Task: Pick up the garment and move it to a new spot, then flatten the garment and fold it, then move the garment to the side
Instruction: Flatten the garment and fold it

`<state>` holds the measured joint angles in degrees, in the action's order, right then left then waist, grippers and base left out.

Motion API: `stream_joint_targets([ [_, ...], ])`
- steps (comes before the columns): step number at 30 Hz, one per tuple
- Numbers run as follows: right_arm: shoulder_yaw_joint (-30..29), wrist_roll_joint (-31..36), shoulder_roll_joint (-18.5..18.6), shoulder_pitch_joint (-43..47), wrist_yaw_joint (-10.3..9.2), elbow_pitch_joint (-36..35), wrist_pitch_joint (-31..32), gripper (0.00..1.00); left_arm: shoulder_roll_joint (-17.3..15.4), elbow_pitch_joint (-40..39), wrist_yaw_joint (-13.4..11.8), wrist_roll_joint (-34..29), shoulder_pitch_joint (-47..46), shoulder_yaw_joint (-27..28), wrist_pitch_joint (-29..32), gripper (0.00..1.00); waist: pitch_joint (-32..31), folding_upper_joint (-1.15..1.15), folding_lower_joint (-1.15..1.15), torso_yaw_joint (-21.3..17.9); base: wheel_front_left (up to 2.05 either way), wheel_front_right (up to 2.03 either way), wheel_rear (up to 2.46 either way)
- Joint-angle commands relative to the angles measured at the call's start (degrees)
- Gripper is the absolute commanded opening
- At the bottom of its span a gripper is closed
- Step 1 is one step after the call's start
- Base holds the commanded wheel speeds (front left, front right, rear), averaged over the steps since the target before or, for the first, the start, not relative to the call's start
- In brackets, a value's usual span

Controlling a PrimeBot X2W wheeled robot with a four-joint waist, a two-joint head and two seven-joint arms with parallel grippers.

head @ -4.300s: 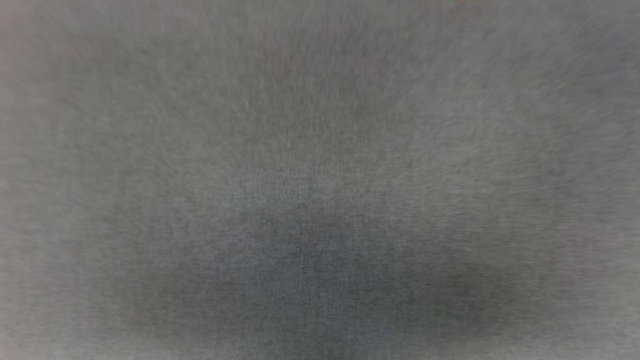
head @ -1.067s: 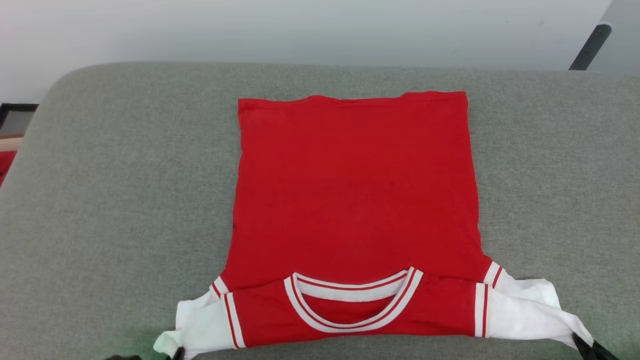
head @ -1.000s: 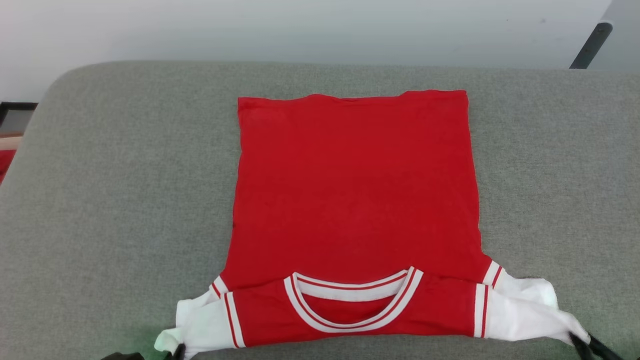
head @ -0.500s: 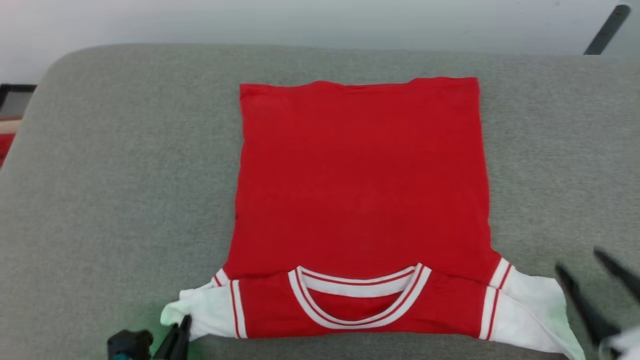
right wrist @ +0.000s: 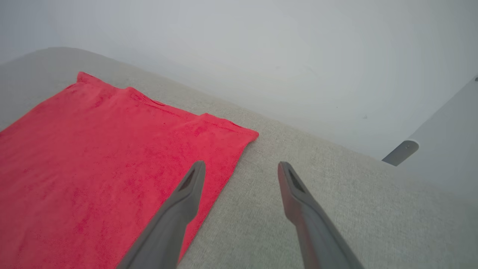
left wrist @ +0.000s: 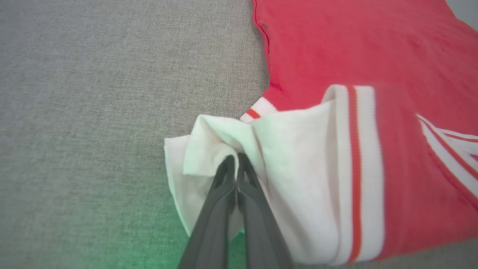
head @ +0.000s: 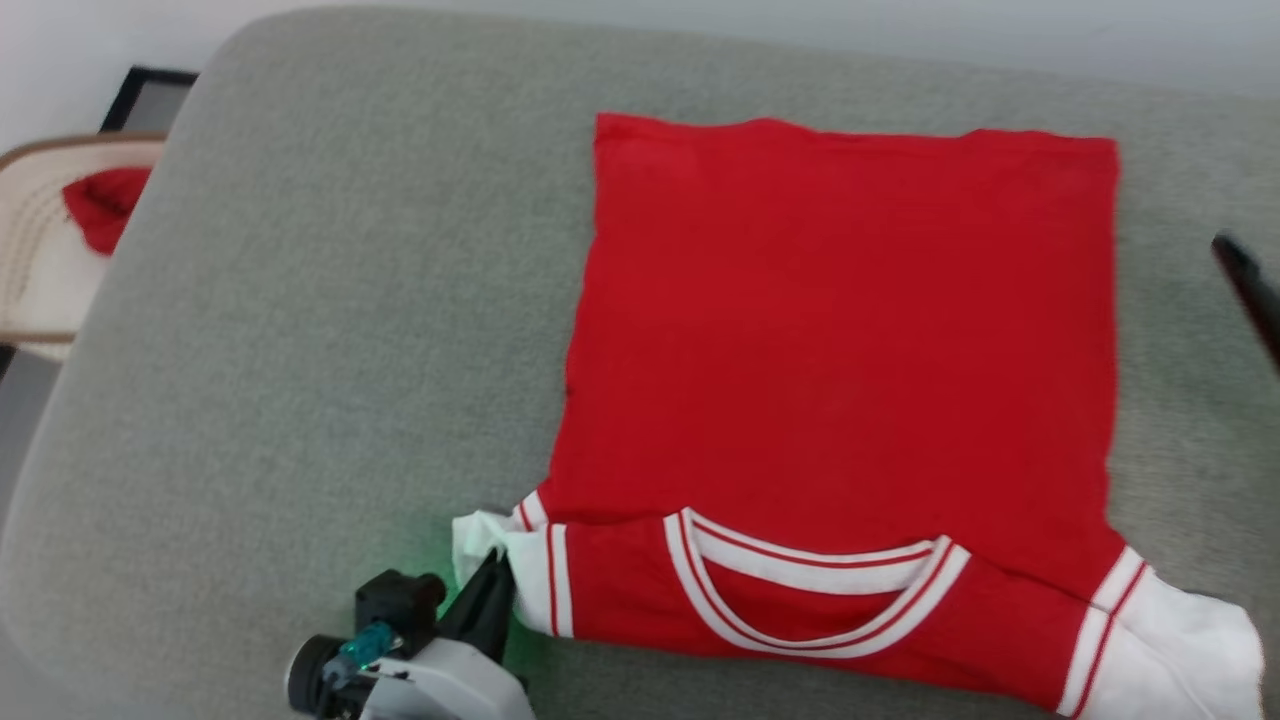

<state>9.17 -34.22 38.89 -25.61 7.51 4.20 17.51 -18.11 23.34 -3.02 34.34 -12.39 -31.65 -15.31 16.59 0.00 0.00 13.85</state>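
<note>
Garment plain-side up; left fingers pinch sleeve.

The left gripper is closed. Its two dark fingers press together along their whole length, and a fold of the garment, at its white sleeve, is pinched between the jaw tips. Behind the jaws, the pale wrist housing sits low, with the fingers slanting up and forward. The right gripper has its jaws spread wide and empty, fingers well apart.
</note>
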Motion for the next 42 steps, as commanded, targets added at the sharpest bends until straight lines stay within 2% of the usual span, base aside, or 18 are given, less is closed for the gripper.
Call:
stream_joint_targets([
  [1,1.36,0.01,0.61,-4.53,-0.04,3.69,1.13,1.00,1.18,-0.08,0.48,-0.82,-1.36,-0.97,0.35,0.00,3.85,0.00,0.00,4.01,0.00,0.00,0.00],
  [7,6.42,-0.81,0.90,-15.96,-0.04,14.93,4.89,1.00,3.35,-0.02,0.83,-1.71,-3.83,-2.28,0.40,0.00,7.09,0.00,0.00,6.98,0.00,0.00,0.00],
  [8,6.42,-0.81,0.90,-15.96,-0.04,14.93,4.89,1.00,3.35,-0.02,0.83,-1.71,-3.83,-2.28,0.40,0.00,7.09,0.00,0.00,6.98,0.00,0.00,0.00],
  [15,11.18,-0.93,-0.29,-25.26,-0.03,26.66,11.47,1.00,5.51,0.71,1.48,-2.55,-5.51,-2.75,0.62,0.00,9.68,0.00,0.00,9.22,0.00,0.00,0.00],
  [26,12.04,1.90,-4.07,-33.73,-0.04,43.50,20.67,1.00,7.84,2.68,3.04,-3.56,-6.90,-2.31,0.86,0.00,11.58,0.00,0.00,11.70,0.00,0.00,0.00],
  [27,11.99,2.21,-4.61,-34.23,-0.04,44.97,21.53,0.82,7.99,2.85,3.19,-3.67,-6.93,-2.23,0.87,0.00,11.69,0.00,0.00,11.79,0.00,0.00,0.00],
  [28,12.26,2.74,-5.03,-34.72,-0.04,45.84,21.91,0.00,8.11,3.04,3.38,-3.74,-6.97,-2.16,0.87,0.00,11.77,0.00,0.00,11.88,0.00,0.00,0.00],
  [36,13.32,2.82,-6.19,-37.28,-0.03,48.04,21.20,0.00,9.02,4.34,3.83,-4.36,-6.71,-0.54,0.98,0.00,11.33,0.00,0.00,11.32,0.00,0.00,0.00],
  [42,13.66,-0.15,-5.17,-37.09,-0.02,45.83,20.78,0.00,8.20,4.29,3.14,-4.84,-5.70,2.19,0.93,0.00,9.04,0.00,0.00,9.00,0.00,0.00,0.00],
])
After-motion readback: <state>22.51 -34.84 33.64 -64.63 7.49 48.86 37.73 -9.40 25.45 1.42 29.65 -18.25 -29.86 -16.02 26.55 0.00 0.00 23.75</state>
